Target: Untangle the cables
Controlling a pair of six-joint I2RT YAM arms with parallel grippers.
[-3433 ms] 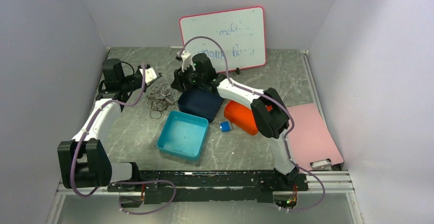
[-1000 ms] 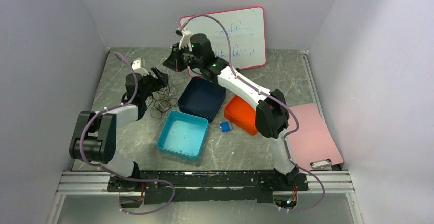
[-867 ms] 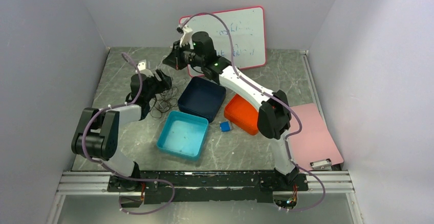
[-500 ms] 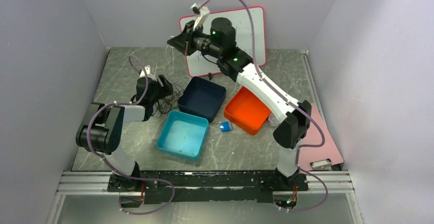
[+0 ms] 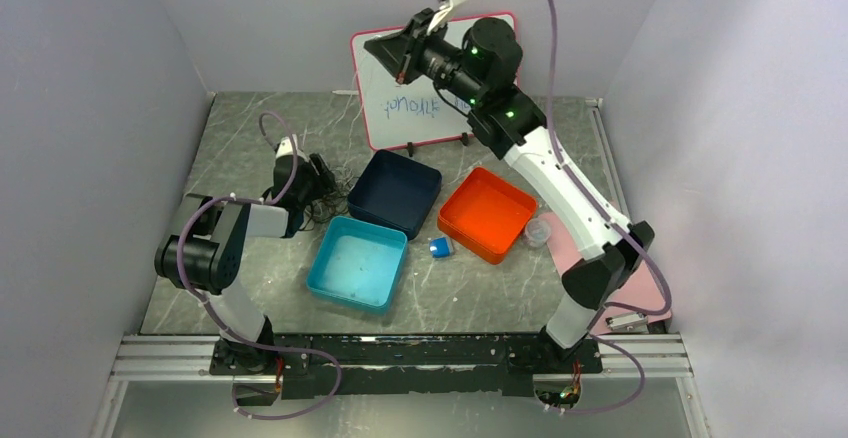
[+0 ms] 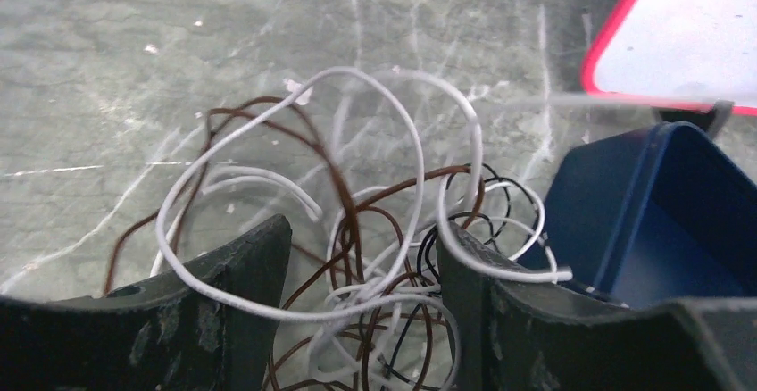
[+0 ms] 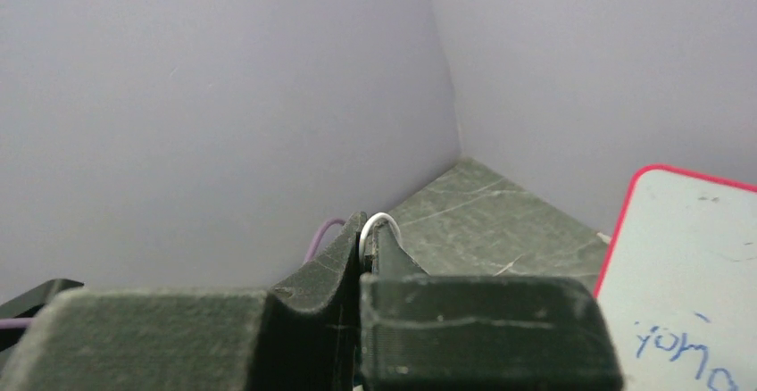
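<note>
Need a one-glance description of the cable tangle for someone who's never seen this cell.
Start at the red-framed whiteboard at the back and come forward to the navy tray; the cables sit on the table just left of it, within the open left hand. They are a loose knot of hair-thin brown, white and black loops, unlike the thick mauve hoses.

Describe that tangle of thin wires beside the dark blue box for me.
The cables are thin, springy-looking strands, white, brown and black, curled into overlapping loops. The heap lies on the grey table beside the dark blue box, between the left end effector's spread fingers. One white strand is pinched in the raised right end effector.
</note>
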